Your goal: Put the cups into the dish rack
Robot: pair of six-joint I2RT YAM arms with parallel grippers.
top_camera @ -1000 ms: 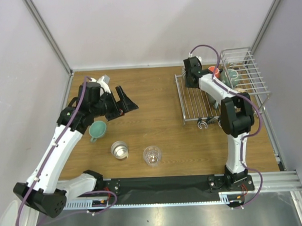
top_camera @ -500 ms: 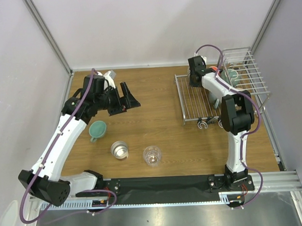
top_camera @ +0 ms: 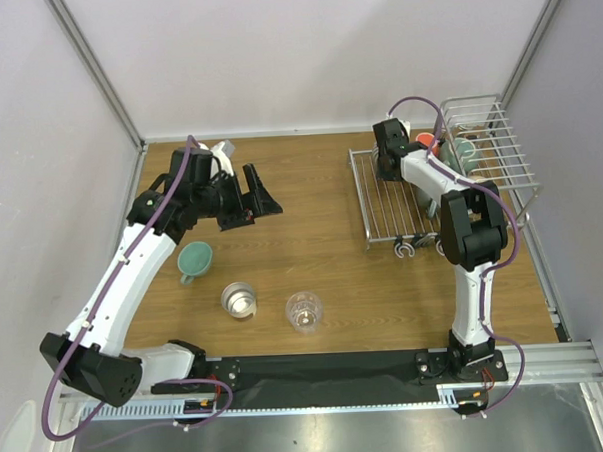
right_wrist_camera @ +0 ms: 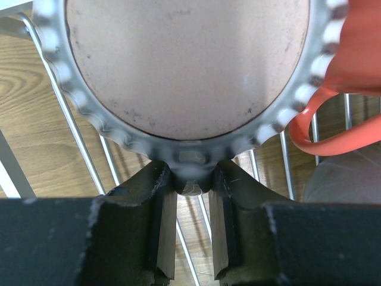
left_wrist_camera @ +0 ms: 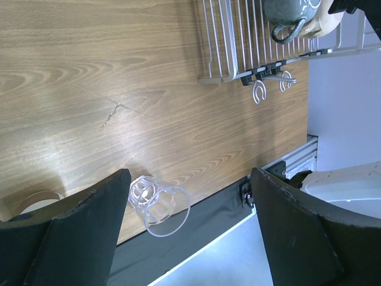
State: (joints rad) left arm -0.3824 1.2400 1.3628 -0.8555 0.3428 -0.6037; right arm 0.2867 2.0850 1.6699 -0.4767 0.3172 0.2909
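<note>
Nearest the arm bases, 3 cups stand on the wooden table [top_camera: 322, 235]: a clear glass [top_camera: 304, 311], a steel cup [top_camera: 240, 300] left of it, and a teal mug [top_camera: 194, 260] further left and back. Beyond them the left gripper [top_camera: 250, 200] hangs above the table, jaws spread wide, holding nothing. At the far right, the right gripper [right_wrist_camera: 190, 179] pinches the rim of a ribbed whitish cup [right_wrist_camera: 184, 65] over the dish rack [top_camera: 381, 208], just beside an orange-handled mug [right_wrist_camera: 333, 119]. A grey-blue mug [top_camera: 465, 151] sits in the taller basket part.

teal mug [top_camera: 195, 258], steel-grey cup [top_camera: 239, 300], clear glass [top_camera: 304, 311], silver rack [top_camera: 381, 203], brown wood-grain table [top_camera: 312, 226]
</note>
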